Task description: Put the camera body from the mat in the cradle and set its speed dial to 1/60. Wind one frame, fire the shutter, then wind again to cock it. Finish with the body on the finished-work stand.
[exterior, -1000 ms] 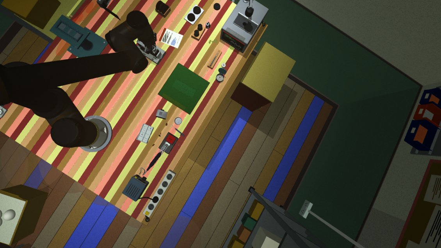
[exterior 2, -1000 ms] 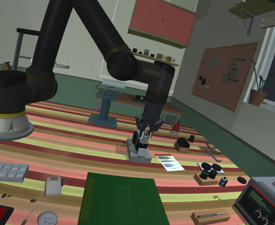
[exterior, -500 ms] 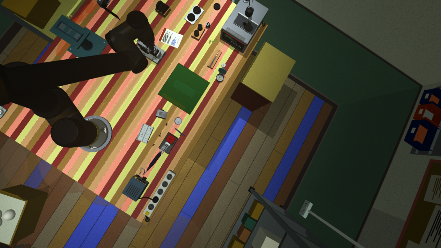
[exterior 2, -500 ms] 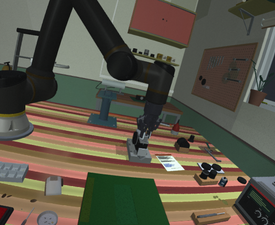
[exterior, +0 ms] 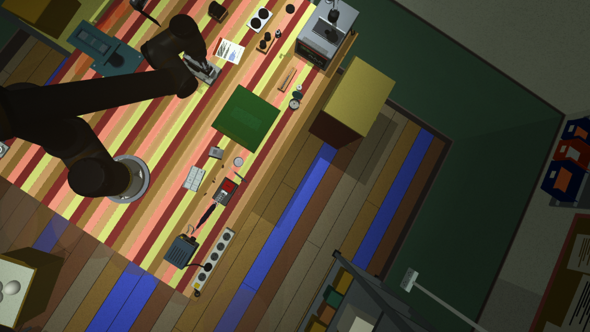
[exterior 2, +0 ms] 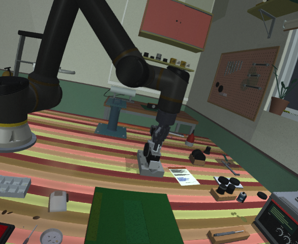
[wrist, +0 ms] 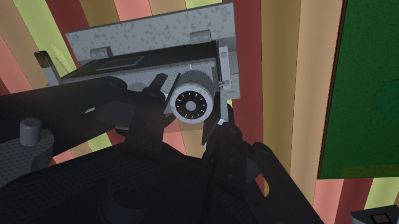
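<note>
The camera body (wrist: 141,66) (exterior 2: 151,155) sits in the grey cradle (wrist: 164,38) (exterior 2: 150,168) (exterior: 208,73) on the striped bench, past the far edge of the green mat (exterior 2: 132,216) (exterior: 246,117) (wrist: 365,86). The knurled speed dial (wrist: 191,101), with white tick marks on its black face, is gripped by my gripper (wrist: 191,104) (exterior 2: 154,148), which reaches down from above the cradle. The blue finished-work stand (exterior 2: 114,115) (exterior: 104,46) rises behind the cradle, toward the rear left. The mat is bare.
Behind the cradle runs a low wooden bench by the wall. A printed sheet (exterior 2: 184,176) lies right of the cradle. Lens caps on a tray (exterior 2: 226,183) and a grey instrument (exterior 2: 286,218) (exterior: 324,33) stand further right. A parts tray (exterior 2: 8,186) lies on the left.
</note>
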Action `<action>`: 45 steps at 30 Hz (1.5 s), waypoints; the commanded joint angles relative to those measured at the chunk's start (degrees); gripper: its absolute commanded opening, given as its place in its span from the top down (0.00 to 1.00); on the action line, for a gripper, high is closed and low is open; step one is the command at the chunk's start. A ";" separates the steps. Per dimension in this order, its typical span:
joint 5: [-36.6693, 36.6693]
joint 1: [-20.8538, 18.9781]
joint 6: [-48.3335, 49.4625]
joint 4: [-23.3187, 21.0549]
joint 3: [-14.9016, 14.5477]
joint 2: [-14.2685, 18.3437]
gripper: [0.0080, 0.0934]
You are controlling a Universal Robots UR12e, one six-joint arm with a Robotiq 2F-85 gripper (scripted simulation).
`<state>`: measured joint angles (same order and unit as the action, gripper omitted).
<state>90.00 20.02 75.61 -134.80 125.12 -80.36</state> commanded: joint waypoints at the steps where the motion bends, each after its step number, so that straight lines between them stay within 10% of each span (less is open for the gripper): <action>1: 0.00 0.00 1.68 -0.02 -0.03 -0.02 1.00; 45: 0.00 0.00 61.77 -0.02 -0.03 -0.02 1.00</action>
<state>89.99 20.02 137.48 -134.80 125.12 -80.35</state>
